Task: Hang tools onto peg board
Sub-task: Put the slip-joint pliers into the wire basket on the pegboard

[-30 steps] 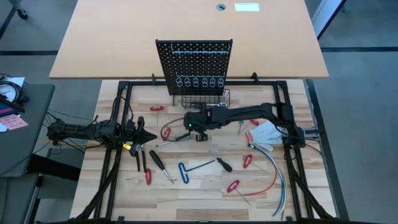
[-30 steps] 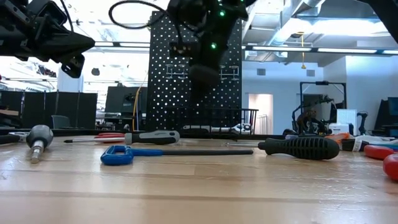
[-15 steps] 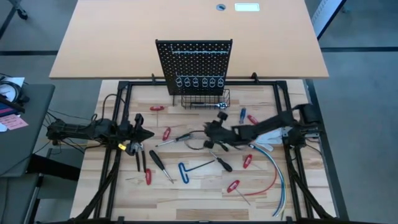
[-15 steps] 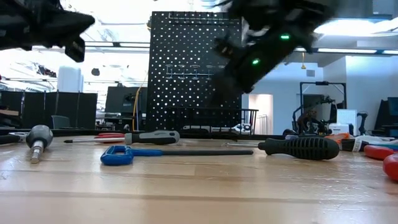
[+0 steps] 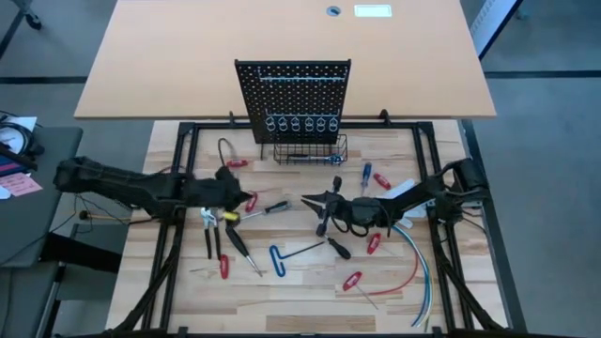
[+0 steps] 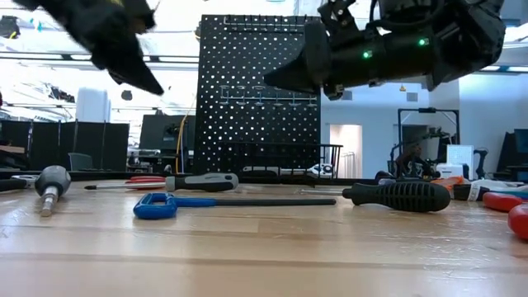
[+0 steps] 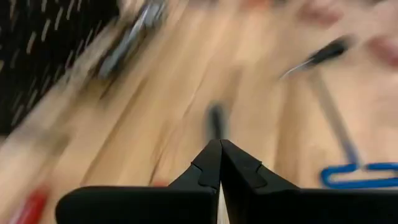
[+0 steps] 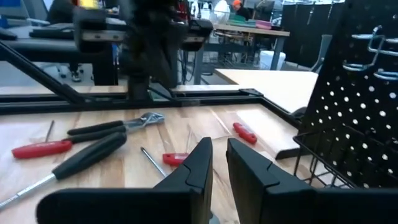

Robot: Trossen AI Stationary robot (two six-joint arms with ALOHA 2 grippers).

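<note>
Looking down on the table, we've got both arms out over the middle. The left hand comes in from the left side and hangs above the wood, just beside a small red-handled tool. From its own wrist camera we see its 2 fingers pressed tight together with nothing between them.

The right hand reaches in from the right side and points toward the left hand, the 2 of them near each other but apart. Its fingers stand slightly spread, a narrow gap between them, and they pinch nothing. At table height we see the left hand and the right hand both well up off the surface.

The peg board stands upright at the far edge of the table, with its row of ring holders and the black wire basket at its base. The tools lie flat on the table in front of it. We can pick out the blue T-handle hex key and the black-handled screwdriver beside it, both on the near side of the 2 hands. The pliers rest below the left hand, and another red-handled tool sits nearer the front edge. The cables curve along the right side of the table.
</note>
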